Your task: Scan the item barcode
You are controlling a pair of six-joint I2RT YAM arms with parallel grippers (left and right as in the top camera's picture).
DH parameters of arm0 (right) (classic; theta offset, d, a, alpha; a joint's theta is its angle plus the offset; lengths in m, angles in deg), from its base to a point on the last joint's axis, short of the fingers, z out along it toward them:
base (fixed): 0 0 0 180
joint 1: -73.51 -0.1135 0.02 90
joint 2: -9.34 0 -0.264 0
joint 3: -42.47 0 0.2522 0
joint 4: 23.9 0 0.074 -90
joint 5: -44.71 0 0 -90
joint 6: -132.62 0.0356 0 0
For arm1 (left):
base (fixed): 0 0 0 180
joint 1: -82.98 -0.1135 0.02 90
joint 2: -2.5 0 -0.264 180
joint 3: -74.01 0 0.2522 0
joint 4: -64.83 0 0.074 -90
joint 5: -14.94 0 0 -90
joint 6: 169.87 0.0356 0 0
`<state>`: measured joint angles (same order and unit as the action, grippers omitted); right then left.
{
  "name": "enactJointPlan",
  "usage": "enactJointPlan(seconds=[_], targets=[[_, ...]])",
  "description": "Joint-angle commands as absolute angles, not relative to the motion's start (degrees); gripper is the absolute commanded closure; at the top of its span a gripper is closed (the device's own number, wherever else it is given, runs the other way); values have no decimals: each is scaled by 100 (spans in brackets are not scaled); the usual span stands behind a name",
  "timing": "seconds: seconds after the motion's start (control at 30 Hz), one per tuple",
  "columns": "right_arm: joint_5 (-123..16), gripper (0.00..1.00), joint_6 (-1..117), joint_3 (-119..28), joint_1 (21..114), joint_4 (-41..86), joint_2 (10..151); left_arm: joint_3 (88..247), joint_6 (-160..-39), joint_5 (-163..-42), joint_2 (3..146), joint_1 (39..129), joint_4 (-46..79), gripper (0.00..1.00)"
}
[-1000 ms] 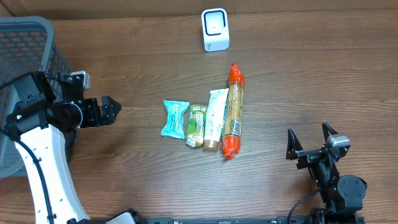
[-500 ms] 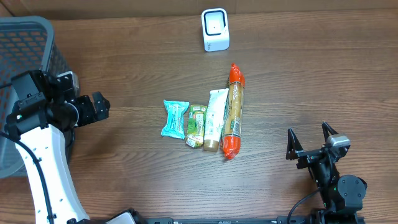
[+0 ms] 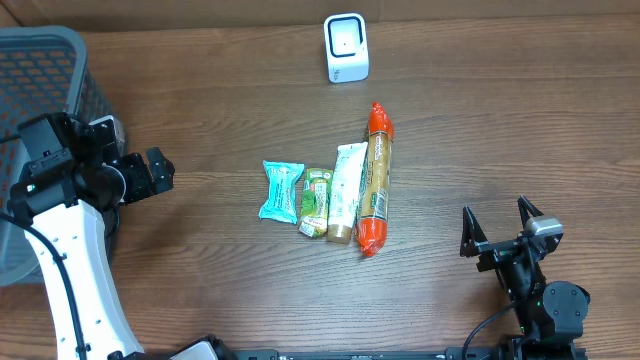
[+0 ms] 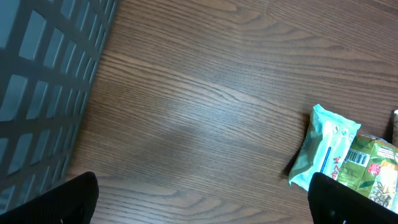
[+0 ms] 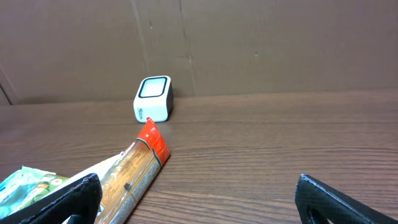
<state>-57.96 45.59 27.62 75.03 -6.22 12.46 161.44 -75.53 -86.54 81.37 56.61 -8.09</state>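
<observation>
**A row on the desk [image 3: 520, 120]**

Left to right lie a pouch [image 3: 281, 191], a small packet [image 3: 317, 202], a tube [image 3: 346, 190] and a long roll [image 3: 376, 178], side by side. The scanner [image 3: 346, 47] stands far beyond them; the basket [image 3: 40, 80] sits far left.

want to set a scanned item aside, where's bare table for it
Bare table: between the left gripper and the teal packet; between the scanner and the row of packets; between the orange-ended roll and the right gripper. Crowded: teal packet, green packet, white tube and roll lie packed side by side mid-table; the basket takes the far-left corner.
</observation>
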Motion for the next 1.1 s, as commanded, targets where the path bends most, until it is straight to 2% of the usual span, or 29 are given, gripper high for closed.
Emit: enactJointPlan(seconds=[0.0,1.07], targets=[[-5754,0,4545,2824,7507,-657,1198,16203,-7669,-8602,8168,5637,-804,0],[-5844,0,4580,2824,7507,-698,1198,16203,-7669,-8602,8168,5639,-804,0]])
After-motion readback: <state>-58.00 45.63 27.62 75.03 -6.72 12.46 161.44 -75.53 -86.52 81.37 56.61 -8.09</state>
